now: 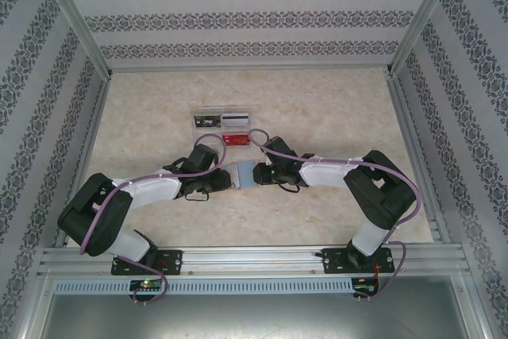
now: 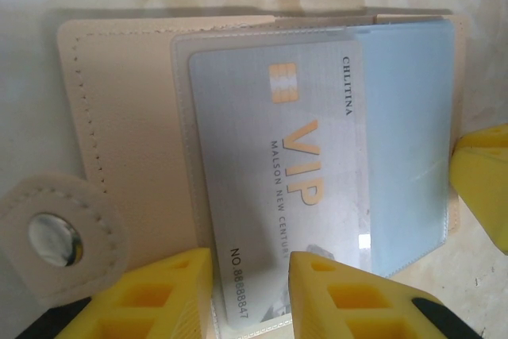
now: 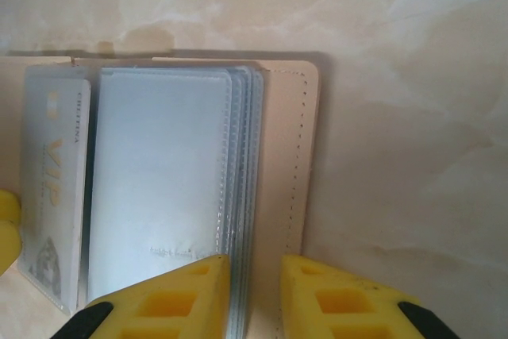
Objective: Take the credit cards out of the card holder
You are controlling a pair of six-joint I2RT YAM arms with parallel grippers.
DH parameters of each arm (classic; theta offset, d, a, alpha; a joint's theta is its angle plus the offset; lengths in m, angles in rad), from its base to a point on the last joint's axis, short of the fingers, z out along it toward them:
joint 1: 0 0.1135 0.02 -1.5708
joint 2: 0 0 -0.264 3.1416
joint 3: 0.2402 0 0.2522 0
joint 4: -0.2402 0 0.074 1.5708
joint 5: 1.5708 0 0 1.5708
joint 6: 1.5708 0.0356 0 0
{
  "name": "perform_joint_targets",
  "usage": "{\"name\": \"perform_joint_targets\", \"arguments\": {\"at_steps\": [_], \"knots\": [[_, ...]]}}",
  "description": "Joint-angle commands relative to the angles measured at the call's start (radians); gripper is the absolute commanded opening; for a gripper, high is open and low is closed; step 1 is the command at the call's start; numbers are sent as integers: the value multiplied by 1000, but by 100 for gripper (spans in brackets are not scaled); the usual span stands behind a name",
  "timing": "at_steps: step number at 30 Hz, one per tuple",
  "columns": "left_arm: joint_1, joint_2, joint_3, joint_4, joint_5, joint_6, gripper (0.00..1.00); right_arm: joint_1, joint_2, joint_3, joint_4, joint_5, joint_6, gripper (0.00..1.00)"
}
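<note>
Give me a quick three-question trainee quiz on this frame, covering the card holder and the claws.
1. Which large word is printed on the silver card sitting in the card holder? A) GOLD B) VIP C) VISA
2. True or false: the card holder lies shut with its snap tab fastened.
3. Between which claw's fingertips does the silver card's numbered end show?
Key: 1 B. 2 False: it lies open, with the snap tab loose. 3 The left claw.
</note>
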Motion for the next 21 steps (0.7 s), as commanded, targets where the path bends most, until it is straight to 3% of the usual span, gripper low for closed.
{"name": "perform_joint_targets", "arguments": {"at_steps": [1, 11, 16, 21], "knots": [[-21, 10, 17, 4, 1, 11, 32, 16, 25, -4, -31, -12, 7, 25], [-21, 8, 3, 0, -16, 9, 31, 24, -91, 30, -102, 69, -28, 29], [-22, 10, 4, -2, -19, 8, 30, 53, -85, 77, -104, 45, -20, 29], [-22, 9, 3, -5, -19, 9, 30, 70, -20, 110, -48, -72, 21, 26]]}}
